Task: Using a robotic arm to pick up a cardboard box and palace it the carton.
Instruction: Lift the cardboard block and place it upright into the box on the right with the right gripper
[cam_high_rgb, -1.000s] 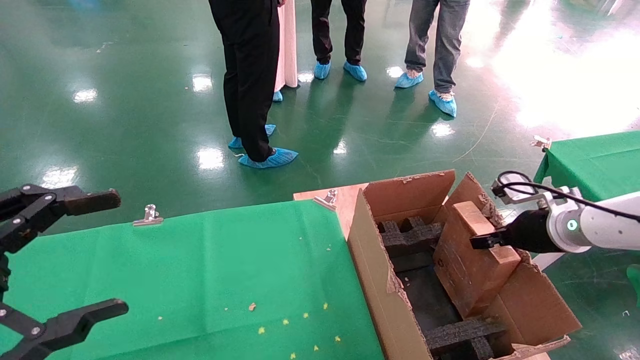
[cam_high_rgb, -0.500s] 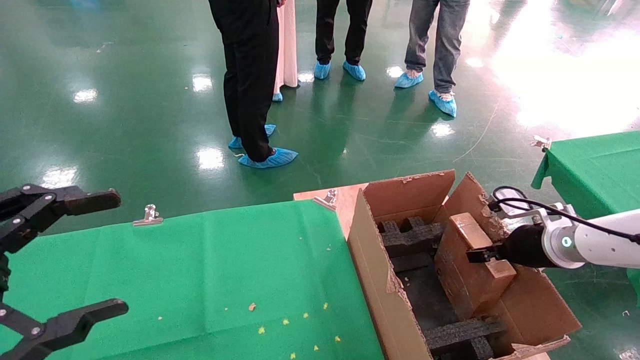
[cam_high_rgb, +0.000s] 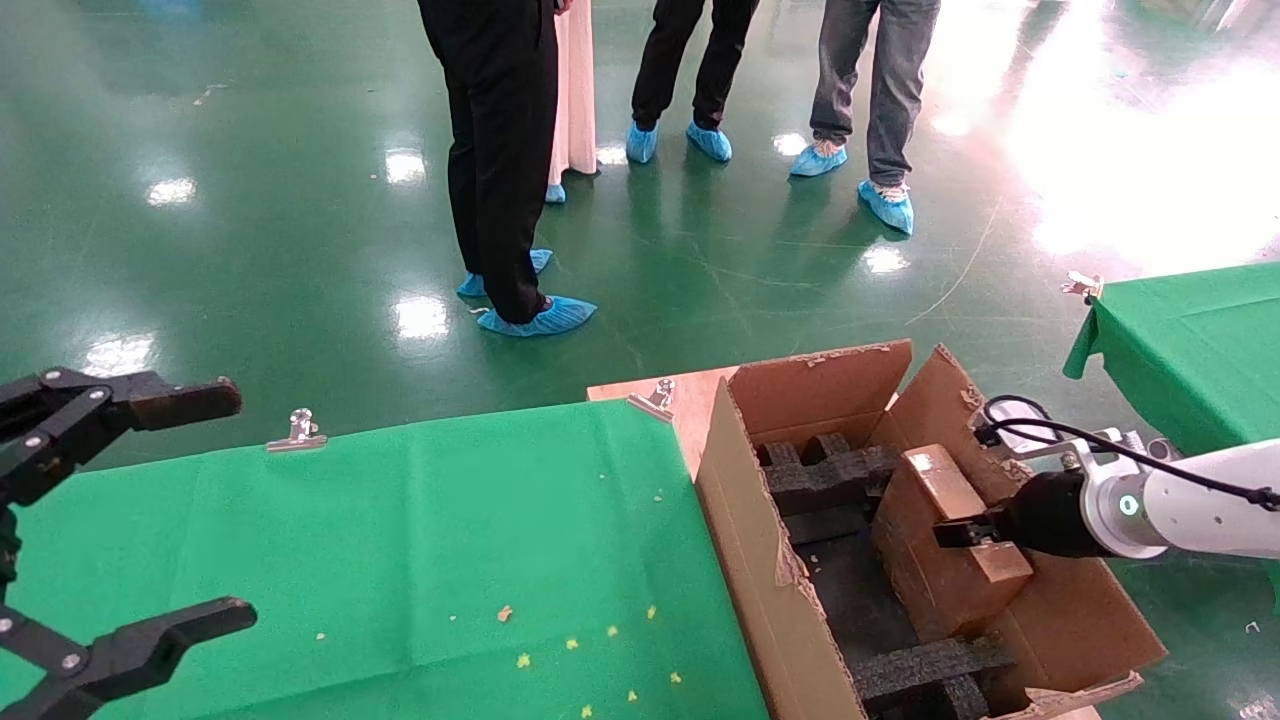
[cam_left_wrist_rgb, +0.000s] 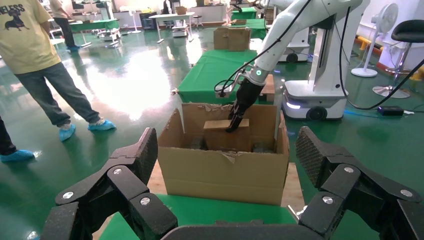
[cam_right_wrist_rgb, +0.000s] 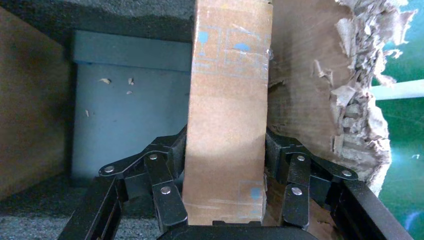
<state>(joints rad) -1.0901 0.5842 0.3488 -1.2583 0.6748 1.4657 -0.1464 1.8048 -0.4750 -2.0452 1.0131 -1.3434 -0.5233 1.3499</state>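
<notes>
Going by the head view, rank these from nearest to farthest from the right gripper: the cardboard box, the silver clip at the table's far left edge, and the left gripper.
1. The cardboard box, clamped in the right gripper inside the carton.
2. The silver clip, across the green table, on its far edge.
3. The left gripper, open at the view's left edge.

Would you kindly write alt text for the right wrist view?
The right end effector grips a cardboard box on both broad sides, holding it inside the carton beside a torn, ragged flap. Dark foam and a grey panel lie beyond.
</notes>
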